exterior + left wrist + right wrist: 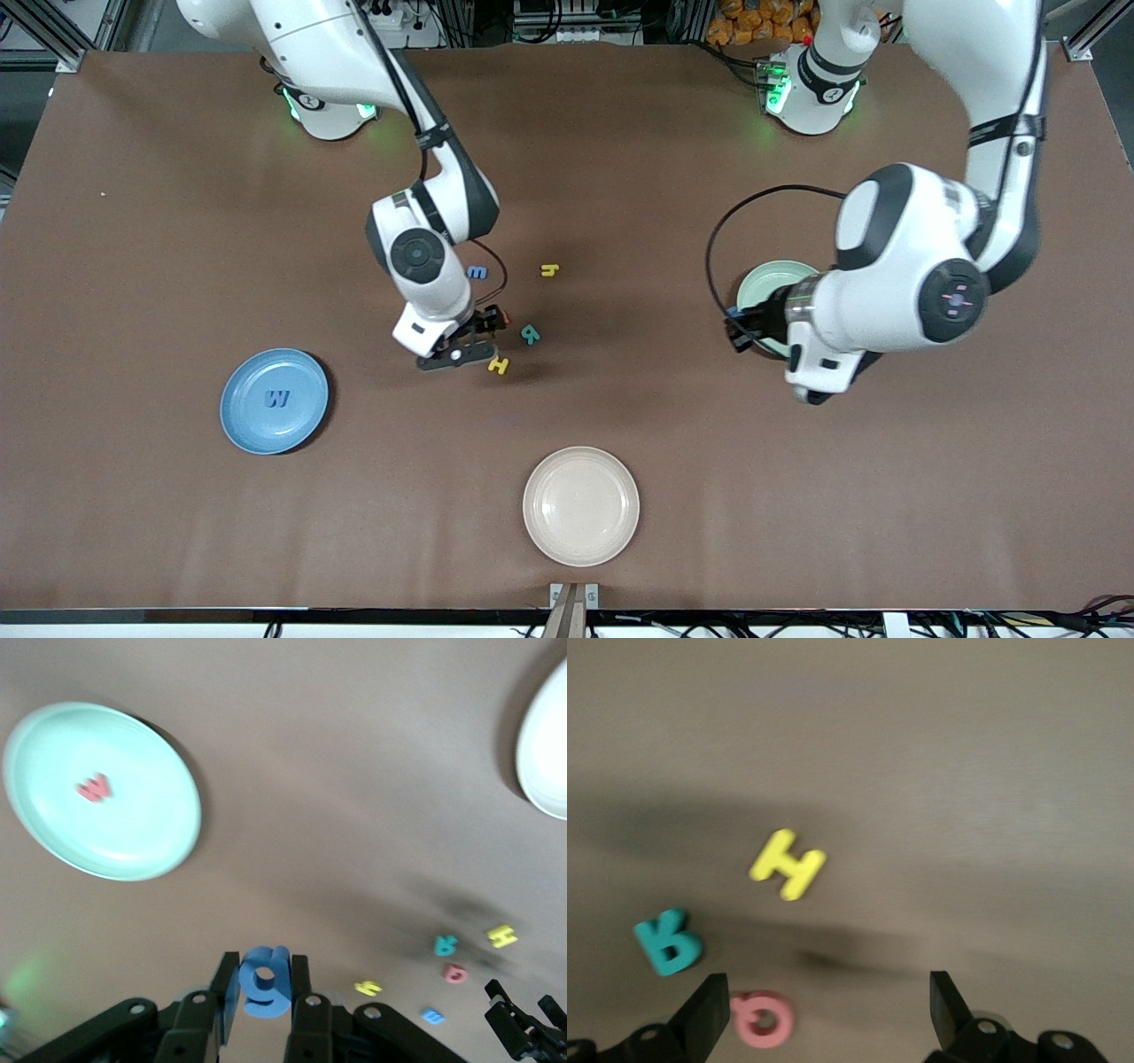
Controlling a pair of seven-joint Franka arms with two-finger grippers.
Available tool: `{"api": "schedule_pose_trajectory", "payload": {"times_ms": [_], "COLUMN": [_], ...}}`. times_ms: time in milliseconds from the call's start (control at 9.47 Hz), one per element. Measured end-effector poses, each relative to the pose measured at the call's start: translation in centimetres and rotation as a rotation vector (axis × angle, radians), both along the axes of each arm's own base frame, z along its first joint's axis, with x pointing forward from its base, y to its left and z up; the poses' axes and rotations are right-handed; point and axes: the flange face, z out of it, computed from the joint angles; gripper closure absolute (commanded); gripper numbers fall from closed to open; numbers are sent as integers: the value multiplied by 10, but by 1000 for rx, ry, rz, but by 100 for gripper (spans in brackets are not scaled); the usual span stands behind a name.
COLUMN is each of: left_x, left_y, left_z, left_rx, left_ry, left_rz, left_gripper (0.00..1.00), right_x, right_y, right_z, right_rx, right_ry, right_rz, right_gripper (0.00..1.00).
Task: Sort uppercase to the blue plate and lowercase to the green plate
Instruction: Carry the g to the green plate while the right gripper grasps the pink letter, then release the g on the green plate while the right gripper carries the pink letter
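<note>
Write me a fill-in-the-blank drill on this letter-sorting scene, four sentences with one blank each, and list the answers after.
1. The left gripper is shut on a blue foam letter ___.
2. The round blue plate holds a blue foam letter ___.
3. The right gripper hangs ___ over the red foam Q.
4. The red foam letter lies in the pale mint-green plate, while the ___ plate holds nothing.

Missing words: g; W; open; cream

Blue plate [274, 400] holds blue W [277, 399]; mint-green plate [102, 790] red letter [93, 788]; brown table [797, 496].
</note>
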Motion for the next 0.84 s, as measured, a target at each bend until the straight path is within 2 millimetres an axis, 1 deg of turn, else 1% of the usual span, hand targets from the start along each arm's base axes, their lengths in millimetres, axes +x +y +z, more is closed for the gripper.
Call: {"api": "schedule_pose_trajectory", "payload": {"times_ms": [106, 211, 317, 422, 528, 739, 845], "left_x": [2, 2, -2, -8, -17, -37, -49], "left_y": [28, 52, 70, 83, 89, 92, 93], "left_z": [-8, -25, -46, -67, -92, -149, -175], "left_rx": [10, 15, 22, 45, 72, 90, 99], "left_ry": [23, 52, 90, 126, 148, 132, 121], "left_rz": [-14, -17, -20, -24, -26, -12, -6], "left_gripper": [99, 99, 99, 98, 98, 98, 95], "right_x": [-9, -16, -21, -24, -26, -31, -34], "right_y": [12, 20, 24, 25, 23, 17, 19], "right_z": [-12, -24, -33, -38, -42, -50, -52], "right_rx": [5, 17, 22, 22, 17, 17, 27], "right_ry": [2, 13, 25, 33, 42, 65, 74], "right_rz": [17, 15, 13, 10, 6, -14, -26], "right_gripper": [0, 0, 0, 0, 0, 0, 0]}}
